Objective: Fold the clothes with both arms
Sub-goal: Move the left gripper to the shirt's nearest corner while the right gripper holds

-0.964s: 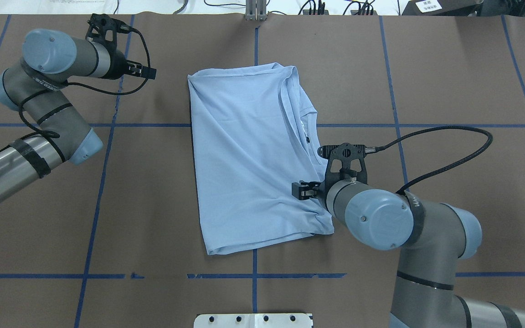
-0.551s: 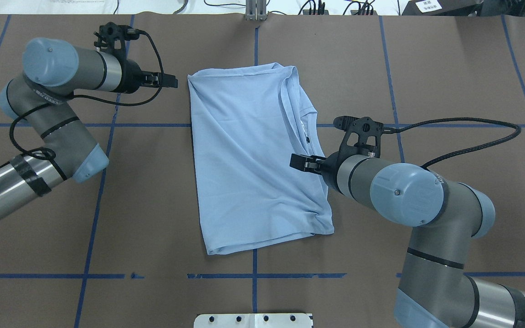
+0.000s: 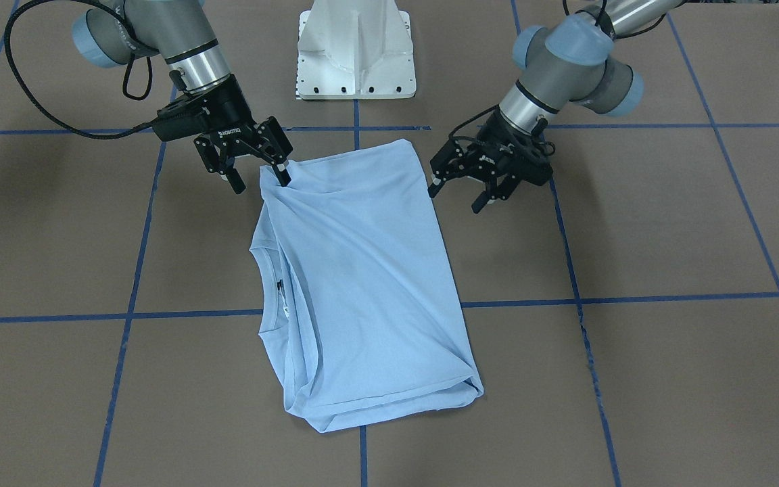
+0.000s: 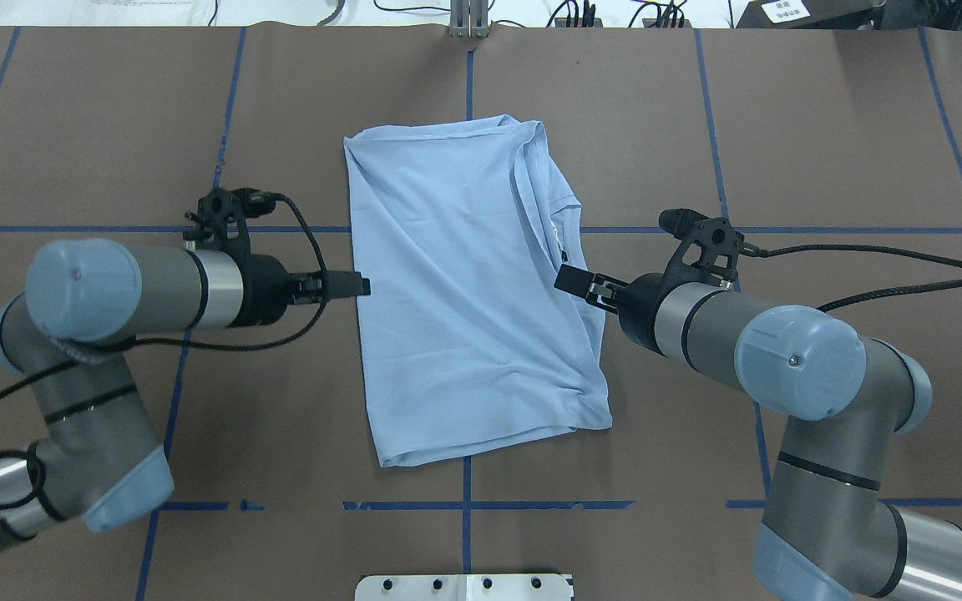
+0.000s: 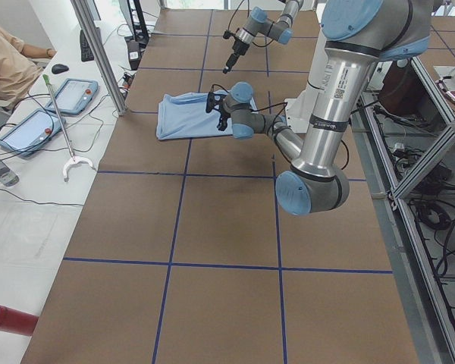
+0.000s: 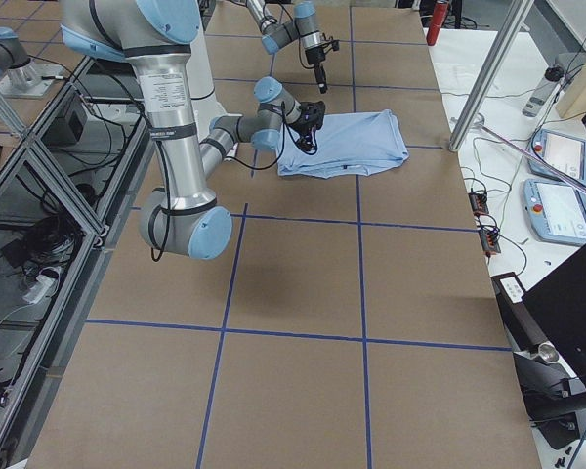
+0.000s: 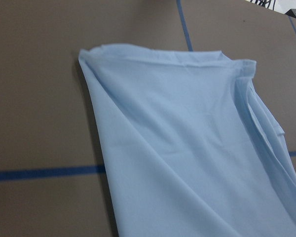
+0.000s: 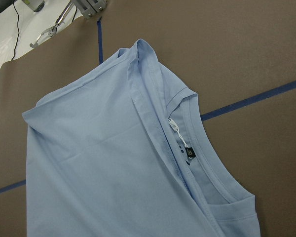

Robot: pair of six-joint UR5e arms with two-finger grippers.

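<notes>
Light blue T-shirt [image 4: 464, 292] lies folded lengthwise on the worktop [image 4: 823, 125], wrinkled, collar showing at its right edge. Left pincer [image 3: 457, 196] and right pincer [image 3: 259, 181] flank it, both apart.

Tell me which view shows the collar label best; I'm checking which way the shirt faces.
Right wrist-mounted: the collar label is close and sharp inside the T-shirt neckline. Overhead and front-facing show a dark speck; left wrist misses it; side views too small.
</notes>
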